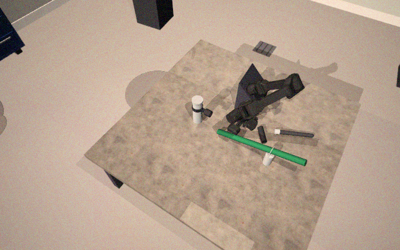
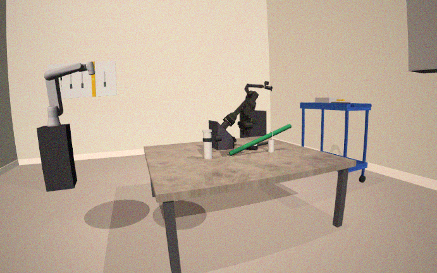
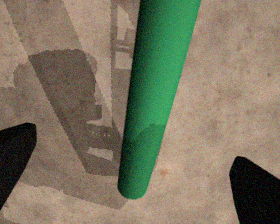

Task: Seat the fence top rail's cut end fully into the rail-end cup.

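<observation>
Hovering with the claw (image 1: 242,125) (image 2: 245,128) (image 3: 135,151) spread wide, gripping nothing, at about four o'clock from the big post (image 1: 197,117) (image 2: 207,150) in the top view. Coming in over the low end of the green top rail (image 1: 257,145) (image 2: 260,139) (image 3: 158,75), showing in the wrist view with open space to either side of it. Aiming that end at six o'clock there; too hard to tell how far down it lies.

Look at the tilt on that rail! Rising through the loop cap (image 1: 270,154) (image 2: 270,139) on the short white post (image 1: 267,160) (image 2: 270,146), sloping down toward the table (image 1: 151,139) (image 2: 246,173). Well outside the rail-end cup (image 1: 207,112) (image 2: 217,138): low end at five o'clock from it. High on the big post, just below the post cap (image 1: 197,99) (image 2: 207,132), sits the dark brace band (image 1: 197,109) (image 2: 207,139), with that cup at three o'clock. Beyond the rail, near its middle, lying apart: a short black cylinder (image 1: 261,134) and a white-tipped dark rod (image 1: 294,133).
</observation>
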`<state>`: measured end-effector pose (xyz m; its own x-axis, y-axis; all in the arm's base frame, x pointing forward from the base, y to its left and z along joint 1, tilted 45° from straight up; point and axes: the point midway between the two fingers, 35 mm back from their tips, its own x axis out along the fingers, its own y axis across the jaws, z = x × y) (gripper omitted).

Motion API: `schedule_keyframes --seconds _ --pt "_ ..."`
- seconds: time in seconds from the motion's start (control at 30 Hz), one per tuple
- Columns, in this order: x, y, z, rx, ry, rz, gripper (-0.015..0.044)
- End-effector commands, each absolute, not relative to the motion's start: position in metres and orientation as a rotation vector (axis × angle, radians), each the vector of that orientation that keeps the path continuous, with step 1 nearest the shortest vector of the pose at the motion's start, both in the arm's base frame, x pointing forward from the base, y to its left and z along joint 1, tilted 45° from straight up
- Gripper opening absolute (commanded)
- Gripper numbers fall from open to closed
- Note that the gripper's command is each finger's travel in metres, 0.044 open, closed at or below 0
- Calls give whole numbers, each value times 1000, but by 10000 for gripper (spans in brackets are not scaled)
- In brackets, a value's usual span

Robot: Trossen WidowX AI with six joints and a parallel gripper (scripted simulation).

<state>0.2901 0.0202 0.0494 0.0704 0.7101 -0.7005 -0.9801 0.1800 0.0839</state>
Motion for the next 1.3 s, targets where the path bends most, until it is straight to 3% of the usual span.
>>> schedule_keyframes --seconds 0.0,1.27 --pt "291 26 44 -492 702 1356 440" --pt "297 80 -11 -491 702 1356 440"
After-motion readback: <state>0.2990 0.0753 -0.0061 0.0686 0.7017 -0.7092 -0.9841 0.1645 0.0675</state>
